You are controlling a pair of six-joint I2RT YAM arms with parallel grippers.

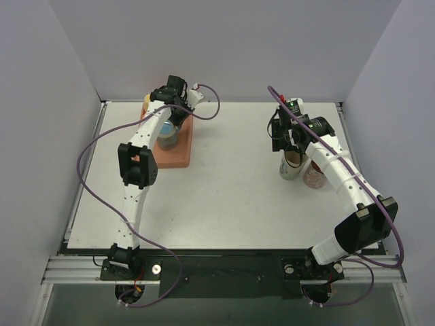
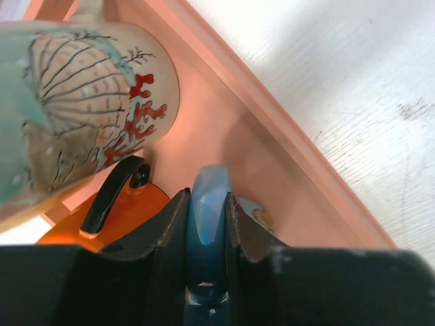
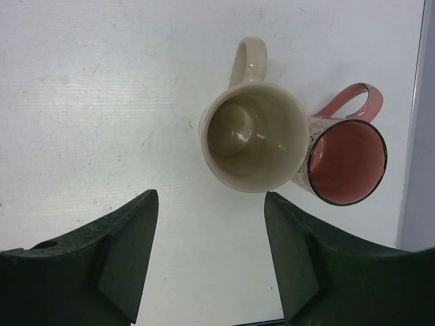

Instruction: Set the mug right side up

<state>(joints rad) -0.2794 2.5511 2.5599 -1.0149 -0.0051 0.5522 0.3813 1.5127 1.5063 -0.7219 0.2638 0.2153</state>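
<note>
Two claws: left claw (image 2: pixel 206 201) is clenched on the blue mug (image 2: pixel 207 227); right claw (image 3: pixel 209 204) is released, cream mug (image 3: pixel 255 136) at its 1 o'clock.

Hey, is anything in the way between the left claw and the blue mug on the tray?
No, nothing visible. The left claw is shut on the blue mug. A shell-patterned mug and a black handle sit close beside it on the tray.

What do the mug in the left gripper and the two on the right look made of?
The blue mug: glossy, likely glazed ceramic. The cream mug: glazed ceramic, shiny highlights inside. The pink mug: same sheen, dark rim, probably ceramic.
</note>
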